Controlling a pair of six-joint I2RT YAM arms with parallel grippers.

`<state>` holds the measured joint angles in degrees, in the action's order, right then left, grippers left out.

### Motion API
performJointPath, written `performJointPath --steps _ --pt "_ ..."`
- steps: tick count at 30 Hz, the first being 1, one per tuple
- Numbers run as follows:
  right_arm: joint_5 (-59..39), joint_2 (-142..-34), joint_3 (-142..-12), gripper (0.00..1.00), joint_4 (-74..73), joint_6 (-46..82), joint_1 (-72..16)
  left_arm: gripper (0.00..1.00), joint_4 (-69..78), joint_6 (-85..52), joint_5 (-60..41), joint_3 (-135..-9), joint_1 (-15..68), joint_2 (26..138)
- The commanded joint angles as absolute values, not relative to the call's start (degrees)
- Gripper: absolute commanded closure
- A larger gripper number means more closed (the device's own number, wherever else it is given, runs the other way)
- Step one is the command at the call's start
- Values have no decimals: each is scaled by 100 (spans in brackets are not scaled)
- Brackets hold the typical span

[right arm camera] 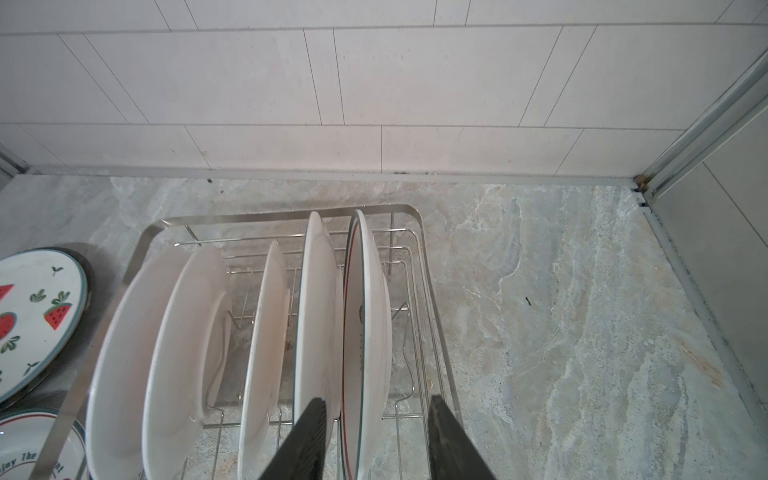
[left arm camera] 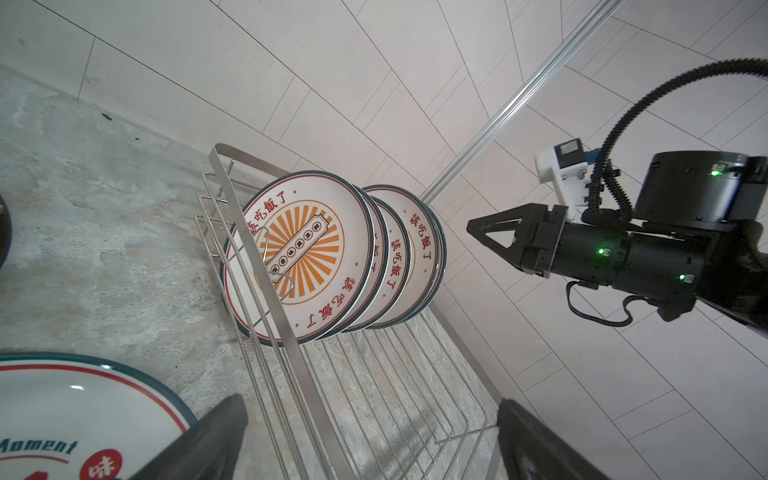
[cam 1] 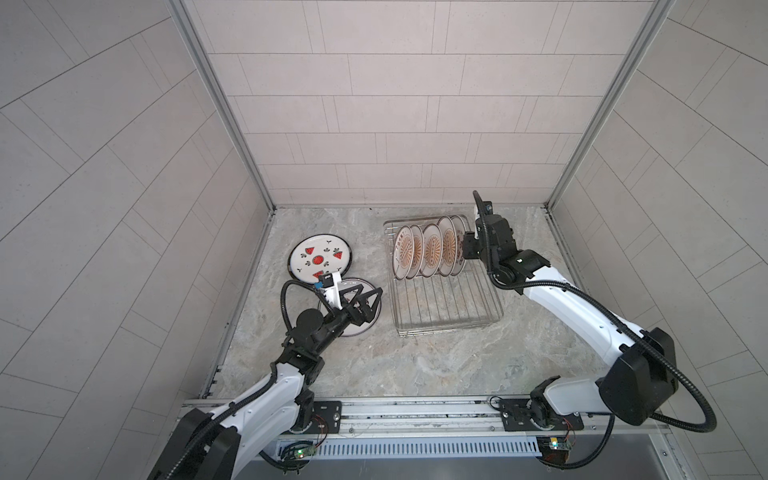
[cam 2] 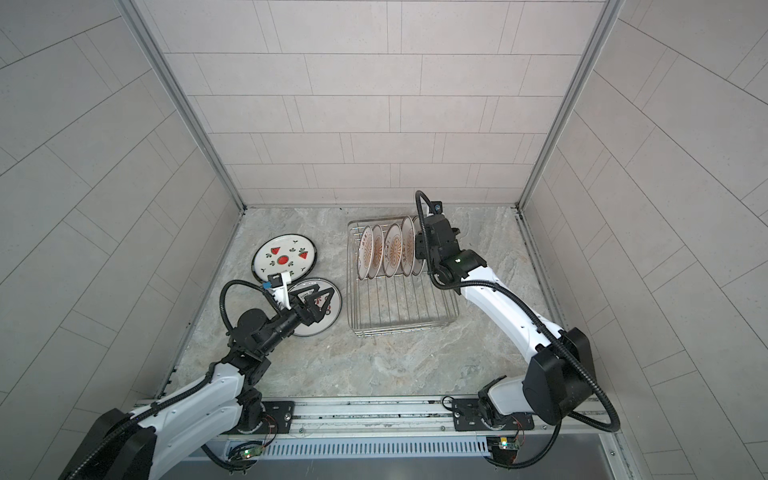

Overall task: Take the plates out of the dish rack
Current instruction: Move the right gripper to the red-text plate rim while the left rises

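Two robot arms work over a grey marbled tabletop [cam 1: 415, 374] walled with pale tiles. Seven plates are in sight, and one dish rack [cam 1: 451, 305].

The wire rack sits near the tabletop's back edge, right of the middle. Five plates [cam 1: 432, 251] stand on edge in a left-to-right row across the rack's back half. All are white with dark rims. Those whose faces show carry an orange sunburst and red Chinese characters.

The other two plates lie flat near the tabletop's left edge. A watermelon plate [cam 1: 320, 257] lies farther back. Just in front of it is a lettered plate [cam 2: 332, 316] with a red ring and the word "Moment". Their rims meet in both top views.

The right gripper [right arm camera: 376, 400] reaches down at the right end of the row. Its two dark fingers [right arm camera: 307, 436] stand partly apart, one on each side of the end plate [right arm camera: 368, 311], the one nearest the rack's right rim. One finger sits in the slot between this plate and its neighbour, close against the plate. The other finger is clear of the plate's far face, with a gap showing. The plate stands in the rack and is not clamped.

The left gripper [cam 1: 361, 293] hangs over the lettered plate, fingers spread wide and holding nothing. Whether it touches that plate cannot be told.
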<state>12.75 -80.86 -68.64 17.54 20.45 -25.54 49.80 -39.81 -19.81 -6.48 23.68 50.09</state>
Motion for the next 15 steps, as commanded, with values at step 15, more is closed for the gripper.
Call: performJointPath --steps 15 --pt "1153 -9089 -7589 74 2224 2101 -2489 0 5000 -3902 -1839 -745 2458 4943"
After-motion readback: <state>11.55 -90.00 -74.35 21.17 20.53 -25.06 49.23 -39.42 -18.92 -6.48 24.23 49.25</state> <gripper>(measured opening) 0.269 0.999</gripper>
